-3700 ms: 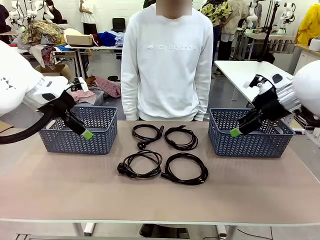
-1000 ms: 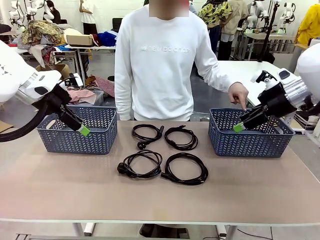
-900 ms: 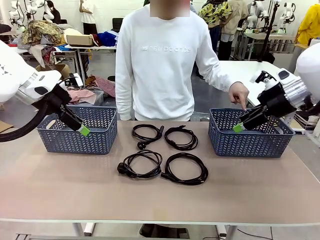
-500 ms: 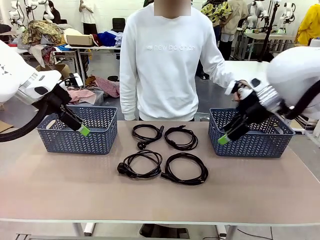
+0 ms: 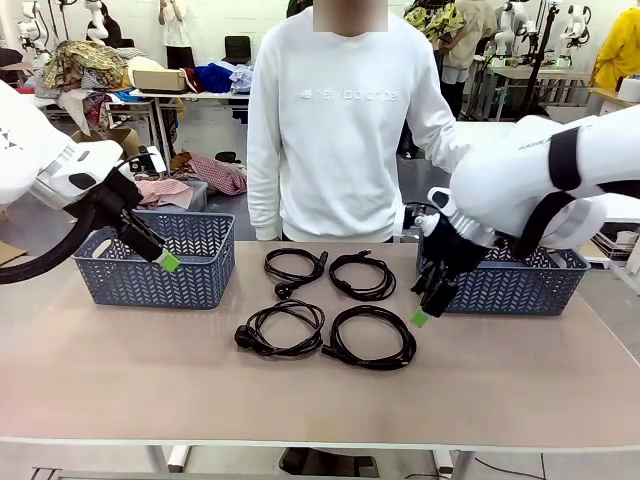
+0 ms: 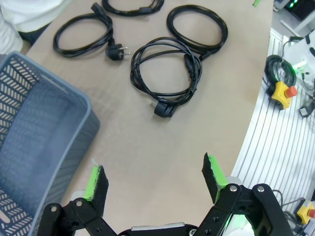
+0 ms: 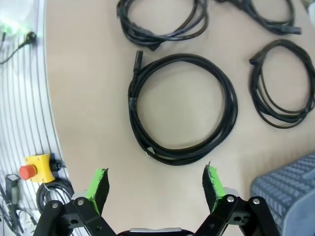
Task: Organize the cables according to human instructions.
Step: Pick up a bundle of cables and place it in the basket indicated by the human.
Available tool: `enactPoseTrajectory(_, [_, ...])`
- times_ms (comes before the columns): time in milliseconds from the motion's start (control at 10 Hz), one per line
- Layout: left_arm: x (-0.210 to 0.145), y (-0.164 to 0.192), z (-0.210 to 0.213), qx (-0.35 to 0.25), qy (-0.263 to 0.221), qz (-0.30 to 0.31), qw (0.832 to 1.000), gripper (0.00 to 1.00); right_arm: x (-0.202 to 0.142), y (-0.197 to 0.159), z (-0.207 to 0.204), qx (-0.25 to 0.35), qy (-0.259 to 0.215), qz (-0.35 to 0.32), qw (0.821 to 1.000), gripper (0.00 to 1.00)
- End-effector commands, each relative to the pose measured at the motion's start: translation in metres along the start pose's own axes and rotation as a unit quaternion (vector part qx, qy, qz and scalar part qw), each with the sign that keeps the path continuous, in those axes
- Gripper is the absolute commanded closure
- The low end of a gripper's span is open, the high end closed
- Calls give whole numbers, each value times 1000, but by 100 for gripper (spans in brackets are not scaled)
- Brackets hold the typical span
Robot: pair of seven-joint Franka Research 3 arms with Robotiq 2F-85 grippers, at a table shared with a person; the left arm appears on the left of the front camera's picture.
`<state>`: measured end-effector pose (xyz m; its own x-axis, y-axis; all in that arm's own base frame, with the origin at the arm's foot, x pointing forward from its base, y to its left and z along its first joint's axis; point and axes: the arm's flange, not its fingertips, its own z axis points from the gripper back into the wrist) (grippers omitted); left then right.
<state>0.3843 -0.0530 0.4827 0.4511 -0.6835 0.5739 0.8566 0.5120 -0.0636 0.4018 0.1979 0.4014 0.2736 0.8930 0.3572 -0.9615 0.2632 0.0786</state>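
Four black coiled cables lie in the table's middle: back left [image 5: 293,268], back right [image 5: 362,276], front left [image 5: 282,330] and front right [image 5: 371,339]. My right gripper [image 5: 422,312] hangs open just right of the front right cable, a little above the table. In the right wrist view the right gripper [image 7: 155,184] is open with that coil [image 7: 183,108] straight ahead of it. My left gripper [image 5: 168,260] is open in front of the left basket [image 5: 120,285]. The left wrist view shows the left gripper [image 6: 154,176] open and empty, the front left coil [image 6: 165,73] beyond.
A blue-grey lattice basket stands at each end; the right one [image 5: 520,288] sits partly behind my right arm. A person in a white sweater [image 5: 335,130] stands at the far side, with one arm reaching toward the right basket. Bare tabletop [image 5: 300,400] lies toward the near edge.
My right arm has swung left and down from over the right basket to beside the front right cable. The person's pointing hand is now hidden behind it. The left arm stayed put.
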Motion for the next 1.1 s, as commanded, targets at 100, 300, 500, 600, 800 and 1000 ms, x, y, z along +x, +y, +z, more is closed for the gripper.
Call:
enactPoseTrajectory(100, [-2,2,-1,-9,-12,-7,1000,0,9,-6,-9,-12,24,-4,1000,0])
enactPoseTrajectory(300, [-2,2,-1,-9,-12,-7,1000,0,4,0,-13,5,16,7,1000,0])
enactPoseTrajectory(500, [-2,2,-1,-9,-12,-7,1000,0,4,0,-13,5,16,7,1000,0])
enactPoseTrajectory(600, [-2,2,-1,-9,-12,-7,1000,0,4,0,-13,5,16,7,1000,0])
enactPoseTrajectory(800, [-2,2,-1,-9,-12,-7,1000,0,4,-1,-13,3,16,5,1000,0])
enactPoseTrajectory(1000, [-2,2,-1,-9,-12,-7,1000,0,21,3,-28,-1,27,7,1000,0])
